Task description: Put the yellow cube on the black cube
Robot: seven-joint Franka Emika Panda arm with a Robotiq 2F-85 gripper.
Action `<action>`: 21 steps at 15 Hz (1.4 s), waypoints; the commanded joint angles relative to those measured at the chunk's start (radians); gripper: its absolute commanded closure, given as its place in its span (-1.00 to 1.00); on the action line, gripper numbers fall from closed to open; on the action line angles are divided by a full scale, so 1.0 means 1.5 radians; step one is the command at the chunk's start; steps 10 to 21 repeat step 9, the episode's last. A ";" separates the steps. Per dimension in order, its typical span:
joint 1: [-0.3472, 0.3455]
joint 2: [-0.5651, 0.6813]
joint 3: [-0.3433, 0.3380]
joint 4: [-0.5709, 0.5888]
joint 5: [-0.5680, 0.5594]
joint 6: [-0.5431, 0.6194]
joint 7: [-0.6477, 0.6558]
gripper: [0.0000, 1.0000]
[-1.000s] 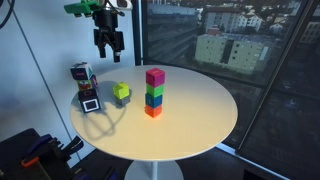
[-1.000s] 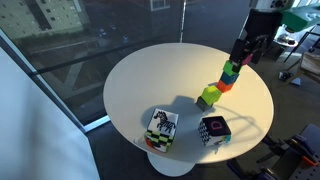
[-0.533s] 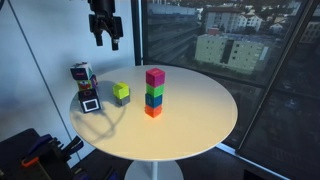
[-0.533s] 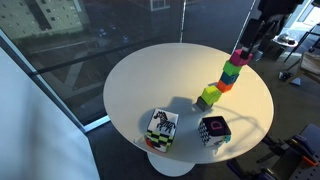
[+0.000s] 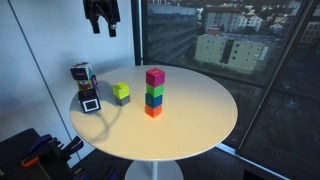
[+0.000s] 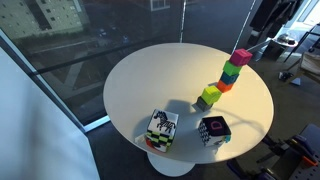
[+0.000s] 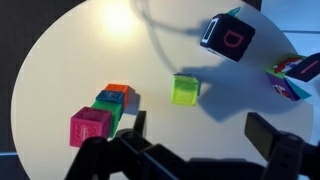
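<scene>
- While hanging high over the round white table (image 5: 190,125), grips nothing: black two-finger gripper (image 5: 101,26) released, fingers spread wide.
- Well below the gripper and off to one side in an exterior view: small yellow-green cube (image 5: 121,91), resting on top of the small dark grey-black cube (image 5: 122,100).
- Seen from the wrist, sits ahead between the two fingers' lines: yellow-green cube (image 7: 185,89), covering the grey-black cube.
- Beside that pair, apart: stack of magenta, green, blue and orange cubes (image 5: 154,92).
- On the opposite side: printed toy blocks (image 5: 84,78).
</scene>
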 commanded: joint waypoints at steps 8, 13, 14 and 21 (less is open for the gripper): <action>-0.006 -0.010 0.006 0.000 0.002 -0.006 -0.002 -1.00; -0.006 -0.009 0.006 0.000 0.002 -0.006 -0.002 -1.00; -0.006 -0.009 0.006 0.000 0.002 -0.006 -0.002 -1.00; -0.006 -0.009 0.006 0.000 0.002 -0.006 -0.002 -1.00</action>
